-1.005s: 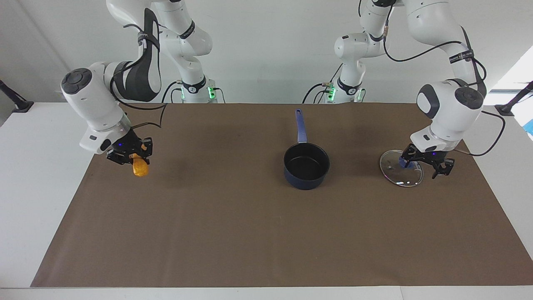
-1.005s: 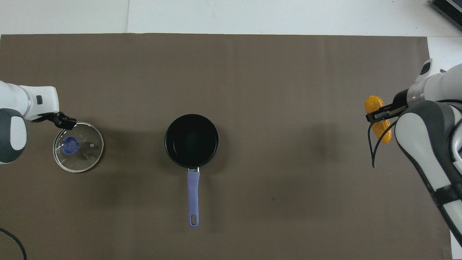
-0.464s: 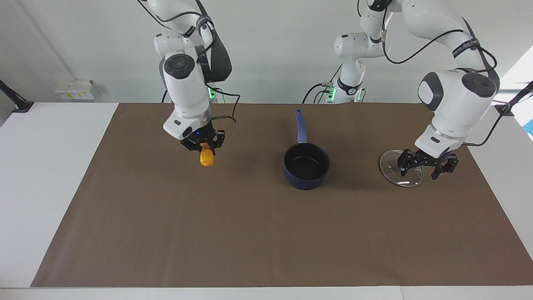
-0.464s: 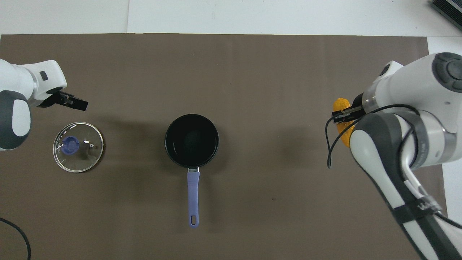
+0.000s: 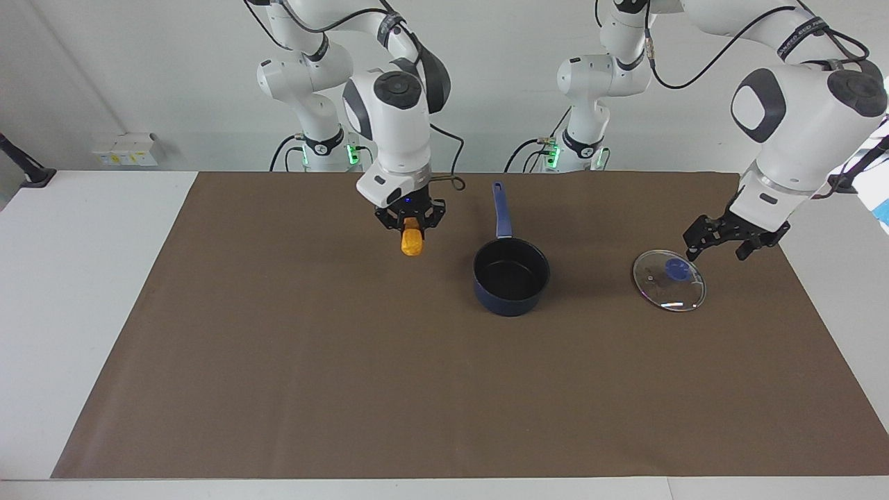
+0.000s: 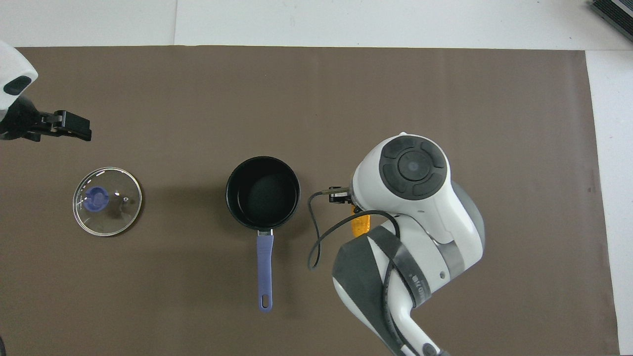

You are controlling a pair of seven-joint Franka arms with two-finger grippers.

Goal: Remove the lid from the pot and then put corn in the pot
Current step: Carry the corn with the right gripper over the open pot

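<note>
Facing view: the right tool (image 5: 411, 223) hangs in the air over the brown mat (image 5: 347, 389), its fingers closed on the top of the corn (image 5: 412, 242), which points straight down. The corn is clear of the surface and sits beside the pot (image 5: 511, 276), toward the right arm's end, not yet over the pot's rim.

The pot stands open on the mat near the middle of the surface, its black inside empty and its blue handle pointing toward the robots.

The lid (image 5: 669, 280) lies flat on the mat, well apart from the pot toward the left arm's end, knob up. The left tool (image 5: 722, 239) hovers above the mat just beside the lid, nothing between its spread fingers and no contact with the lid.

In the overhead view the right arm's wrist covers most of the corn (image 6: 360, 223), leaving only a sliver of yellow beside the pot (image 6: 263, 193). The lid (image 6: 107, 201) lies clear of the left tool (image 6: 64, 126), which shows at the edge of that view over bare mat (image 6: 346, 99).
</note>
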